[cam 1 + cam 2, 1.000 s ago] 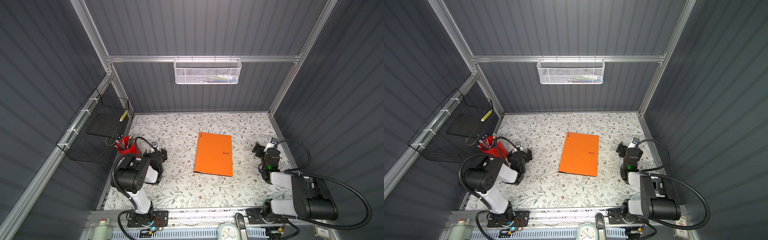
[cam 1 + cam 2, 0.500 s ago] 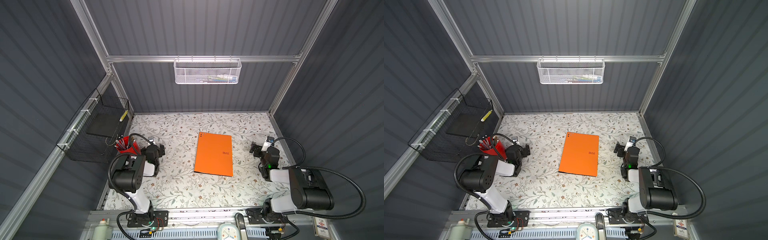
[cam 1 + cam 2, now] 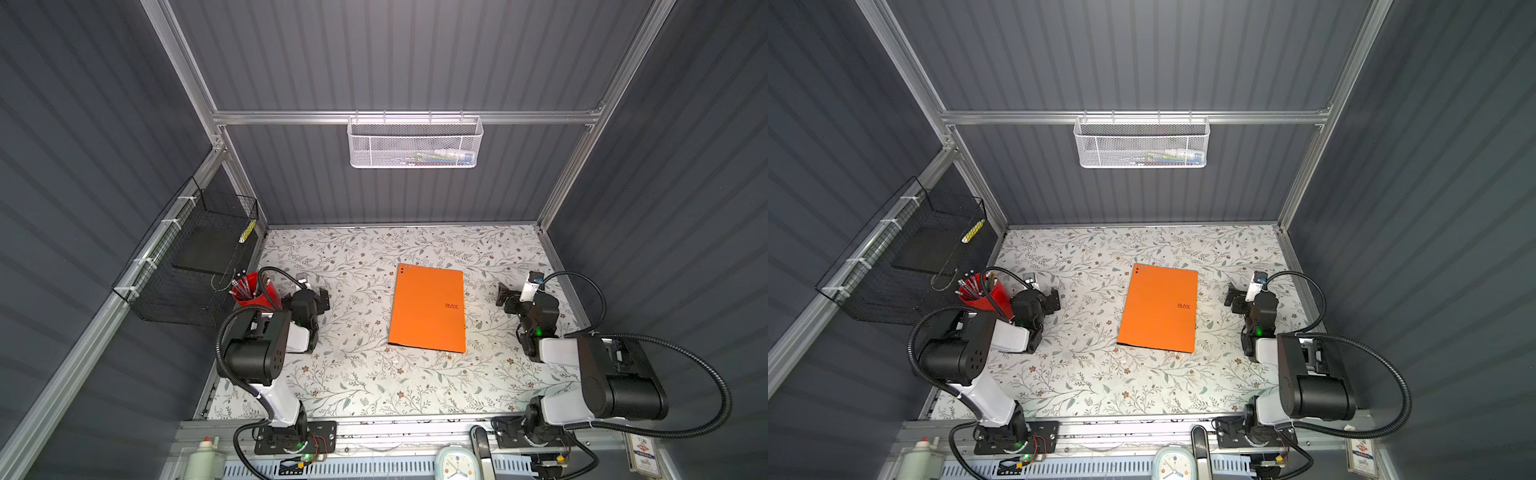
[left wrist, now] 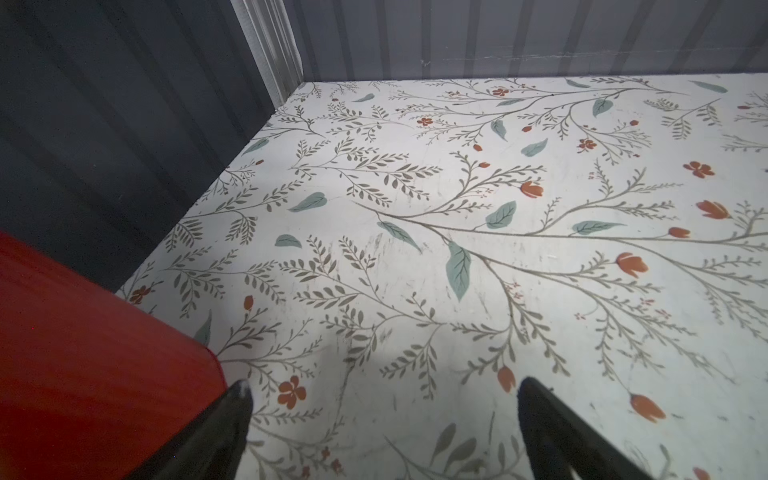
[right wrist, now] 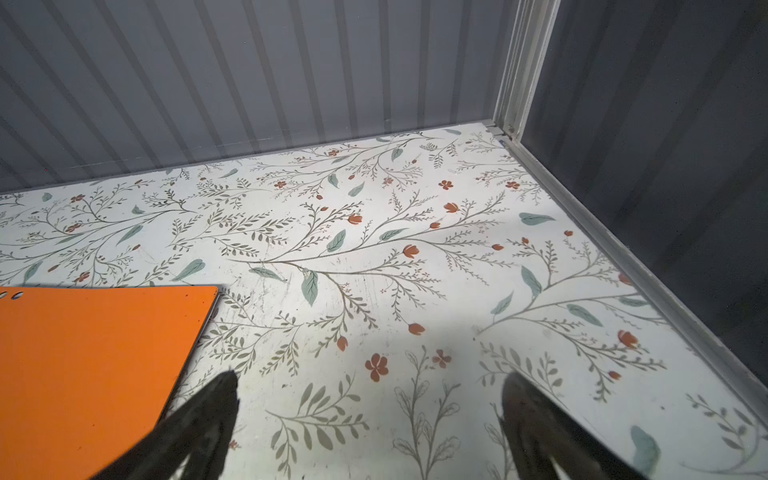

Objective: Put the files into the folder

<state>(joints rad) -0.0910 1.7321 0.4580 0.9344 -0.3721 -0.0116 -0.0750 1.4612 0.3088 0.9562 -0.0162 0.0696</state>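
The folder (image 3: 428, 309) (image 3: 1158, 309) lies shut and flat in the middle of the floral table, orange side up. Its corner also shows in the right wrist view (image 5: 83, 365). The files are out of view in every frame. My left gripper (image 3: 319, 297) (image 3: 1054, 299) (image 4: 382, 386) rests low at the left, well apart from the folder, open and empty. My right gripper (image 3: 505, 297) (image 3: 1233, 299) (image 5: 370, 378) rests low to the folder's right, open and empty. One of its fingers (image 5: 208, 415) is close to the folder's edge.
A red pen cup (image 3: 253, 289) (image 4: 83, 353) stands right beside my left gripper. A black wire basket (image 3: 195, 266) hangs on the left wall and a white mesh basket (image 3: 413, 143) on the back rail. A clock (image 3: 455, 463) sits at the front edge.
Both arms have shifted a little while folded low, the wrists drifting slightly toward the back. The folder has not moved and both grippers stay open.
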